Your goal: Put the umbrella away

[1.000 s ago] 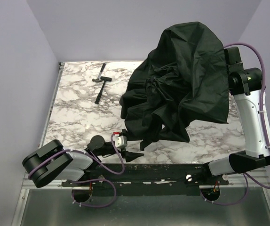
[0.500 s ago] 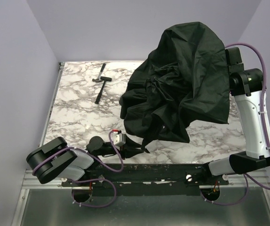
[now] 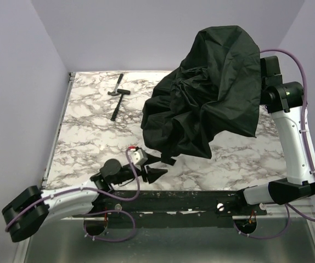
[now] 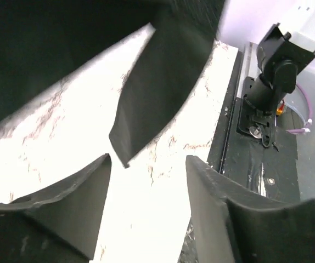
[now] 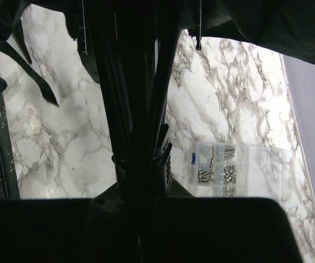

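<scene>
The left arm has just stretched way out. Its elbow swung off toward the near left corner, and the left claw [image 3: 163,167] crept up under the hem of the umbrella [image 3: 212,93]. That claw nipped in for a moment and now it's spread again with nothing between the fingers, so I'd guess the grab at the cloth missed or let go. The canopy's bottom edge has pulled up a touch too. For the job, that means the fabric isn't gathered yet: it's a big half-collapsed bundle, nowhere near packed.

The umbrella hangs in the air over the right half of the marble table [image 3: 91,131], held from the right arm's side. The right claw [image 5: 141,192] is lost in shadow on its own camera, but the shaft and ribs run straight out of it — pressed shut on the umbrella, I reckon. On the left wrist camera, one loose flap [image 4: 146,104] dangles just above the open fingers, closer to one than the other, not pinched.
</scene>
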### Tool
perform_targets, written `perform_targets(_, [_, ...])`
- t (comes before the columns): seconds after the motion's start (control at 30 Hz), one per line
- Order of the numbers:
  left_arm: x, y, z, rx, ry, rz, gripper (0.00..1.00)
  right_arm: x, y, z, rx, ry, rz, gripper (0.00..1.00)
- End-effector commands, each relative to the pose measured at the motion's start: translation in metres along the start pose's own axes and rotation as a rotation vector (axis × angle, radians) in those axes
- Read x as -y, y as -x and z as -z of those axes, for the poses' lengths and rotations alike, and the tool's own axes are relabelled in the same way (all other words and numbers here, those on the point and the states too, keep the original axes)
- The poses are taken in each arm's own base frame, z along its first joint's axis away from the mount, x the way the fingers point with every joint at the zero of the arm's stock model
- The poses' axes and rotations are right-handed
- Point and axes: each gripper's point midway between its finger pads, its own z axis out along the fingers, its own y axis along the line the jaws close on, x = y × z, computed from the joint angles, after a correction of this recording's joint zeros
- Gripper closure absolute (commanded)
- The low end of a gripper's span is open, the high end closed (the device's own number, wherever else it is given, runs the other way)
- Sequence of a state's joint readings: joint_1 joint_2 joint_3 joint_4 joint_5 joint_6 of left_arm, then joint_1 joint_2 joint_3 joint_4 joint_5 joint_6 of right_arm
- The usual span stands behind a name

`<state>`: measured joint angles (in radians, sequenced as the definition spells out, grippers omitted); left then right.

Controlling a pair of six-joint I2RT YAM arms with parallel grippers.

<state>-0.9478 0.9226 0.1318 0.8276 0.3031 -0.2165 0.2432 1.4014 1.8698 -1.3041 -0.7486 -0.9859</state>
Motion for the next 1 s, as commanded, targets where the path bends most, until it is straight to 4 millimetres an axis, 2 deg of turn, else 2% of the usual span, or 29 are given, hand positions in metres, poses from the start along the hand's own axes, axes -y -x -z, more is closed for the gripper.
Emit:
perform_targets(0.0, [-0.014, -0.023, 0.033, 0.031, 0.166, 0.218, 0.38, 0.008, 0.022, 0.013, 0.059, -0.084, 0.025, 1.00])
perform_targets(0.1, [-0.014, -0.023, 0.047, 0.065, 0.216, 0.355, 0.31, 0.007, 0.024, 0.012, 0.070, -0.077, 0.021, 1.00])
perform_targets(0.2, [-0.036, -0.021, 0.063, 0.112, 0.386, 0.485, 0.06, 0.003, 0.026, 0.011, 0.089, -0.057, 0.023, 1.00])
perform_targets(0.23, [-0.043, -0.024, 0.069, 0.116, 0.443, 0.519, 0.01, 0.001, 0.027, 0.011, 0.095, -0.044, 0.031, 1.00])
perform_targets(0.3, [-0.053, -0.022, 0.079, 0.175, 0.513, 0.580, 0.01, -0.001, 0.028, 0.011, 0.099, -0.032, 0.051, 1.00])
perform_targets(0.37, [-0.054, -0.011, 0.084, 0.249, 0.502, 0.596, 0.01, -0.003, 0.026, 0.011, 0.089, -0.025, 0.089, 1.00])
perform_targets(0.47, [-0.031, 0.014, 0.077, 0.330, 0.310, 0.415, 0.01, -0.008, 0.024, 0.014, 0.076, -0.005, 0.167, 1.00])
perform_targets(0.53, [-0.019, 0.024, 0.076, 0.337, 0.227, 0.229, 0.02, -0.012, 0.023, 0.016, 0.070, 0.014, 0.209, 1.00])
perform_targets(0.6, [-0.022, 0.026, 0.074, 0.326, 0.236, 0.147, 0.03, -0.018, 0.024, 0.018, 0.071, 0.043, 0.253, 1.00])
perform_targets(0.67, [-0.013, 0.021, 0.068, 0.295, 0.171, 0.023, 0.02, -0.018, 0.027, 0.020, 0.076, 0.044, 0.267, 1.00])
perform_targets(0.7, [-0.016, 0.010, 0.065, 0.249, 0.175, -0.004, 0.01, -0.019, 0.028, 0.021, 0.080, 0.044, 0.277, 1.00])
perform_targets(0.77, [-0.011, 0.006, 0.061, 0.234, 0.131, -0.080, 0.01, -0.020, 0.032, 0.021, 0.096, 0.048, 0.288, 1.00])
perform_targets(0.97, [0.019, 0.020, 0.055, 0.276, -0.053, -0.255, 0.03, -0.026, 0.032, 0.009, 0.151, 0.112, 0.284, 1.00])
